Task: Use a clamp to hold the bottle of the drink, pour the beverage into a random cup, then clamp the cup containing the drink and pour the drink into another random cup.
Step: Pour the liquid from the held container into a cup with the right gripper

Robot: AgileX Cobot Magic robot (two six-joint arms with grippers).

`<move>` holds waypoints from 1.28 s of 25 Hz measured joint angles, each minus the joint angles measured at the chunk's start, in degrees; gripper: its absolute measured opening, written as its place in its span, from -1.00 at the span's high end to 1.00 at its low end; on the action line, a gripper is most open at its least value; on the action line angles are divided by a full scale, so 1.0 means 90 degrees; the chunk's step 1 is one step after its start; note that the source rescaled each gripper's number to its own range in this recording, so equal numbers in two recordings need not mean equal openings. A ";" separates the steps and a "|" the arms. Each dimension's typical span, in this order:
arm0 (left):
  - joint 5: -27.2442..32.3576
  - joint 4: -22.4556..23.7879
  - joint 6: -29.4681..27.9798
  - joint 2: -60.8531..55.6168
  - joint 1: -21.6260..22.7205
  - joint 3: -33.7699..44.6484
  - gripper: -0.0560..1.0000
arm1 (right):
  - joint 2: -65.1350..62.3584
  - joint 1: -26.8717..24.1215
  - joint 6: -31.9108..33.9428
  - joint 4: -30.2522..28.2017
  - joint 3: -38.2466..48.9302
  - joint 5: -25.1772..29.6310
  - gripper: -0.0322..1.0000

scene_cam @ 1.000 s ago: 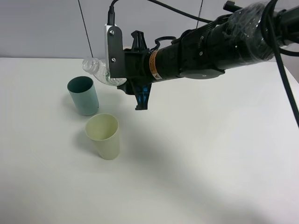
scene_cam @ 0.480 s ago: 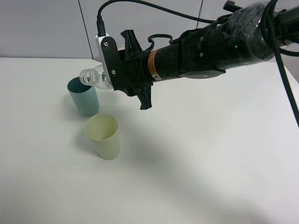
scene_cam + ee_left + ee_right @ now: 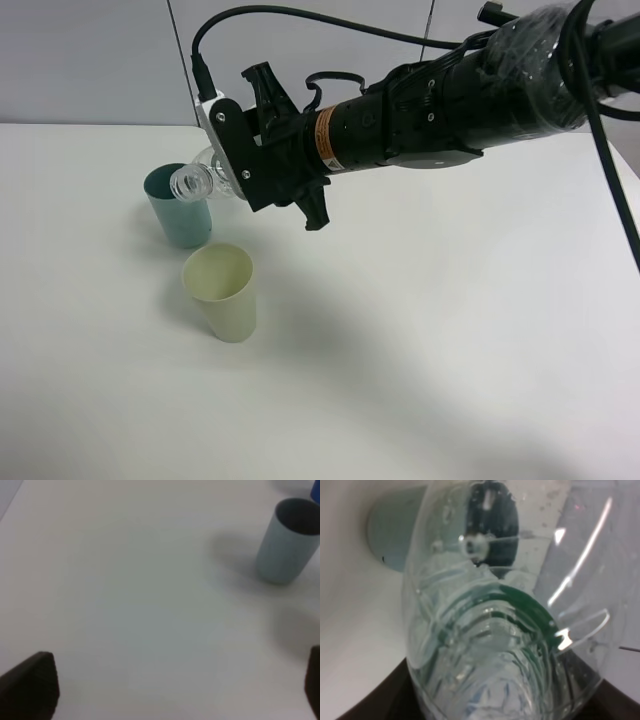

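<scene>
1. The bottle (image 3: 203,176): upper left of the exterior view, tipped over, mouth above the teal tumbler (image 3: 180,208). I judge it light, thin-walled and crushable, so I'd grip mid-body.
2. The right gripper (image 3: 222,160): clamped on the bottle.
3. The left gripper (image 3: 170,690): jaws wide, empty.
4. The pale yellow-green tumbler (image 3: 221,292): upright, just below the teal one. I'd expect it to tip easily.
</scene>
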 joint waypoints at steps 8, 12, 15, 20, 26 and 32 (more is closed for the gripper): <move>0.0000 0.0000 0.0000 0.0000 0.0000 0.0000 -1.00 | 0.0000 0.0000 -0.0650 0.0000 0.0000 0.0000 0.94; 0.0000 0.0000 0.0000 0.0000 0.0000 0.0000 -1.00 | 0.0000 0.0000 -0.1084 0.0000 0.0000 0.0000 0.94; 0.0000 0.0000 0.0000 0.0000 0.0000 0.0000 -1.00 | 0.0000 0.0000 -0.1473 0.0000 0.0000 0.0000 0.94; 0.0000 0.0000 0.0000 0.0000 0.0000 0.0000 -1.00 | 0.0000 0.0000 -0.2162 0.0000 0.0000 0.0000 0.94; 0.0000 0.0000 0.0000 0.0000 0.0000 0.0000 -1.00 | 0.0000 0.0000 -0.2400 0.0000 0.0000 0.0000 0.94; 0.0000 0.0000 0.0000 0.0000 0.0000 0.0000 -1.00 | 0.0000 0.0000 -0.2982 0.0000 0.0000 0.0000 0.94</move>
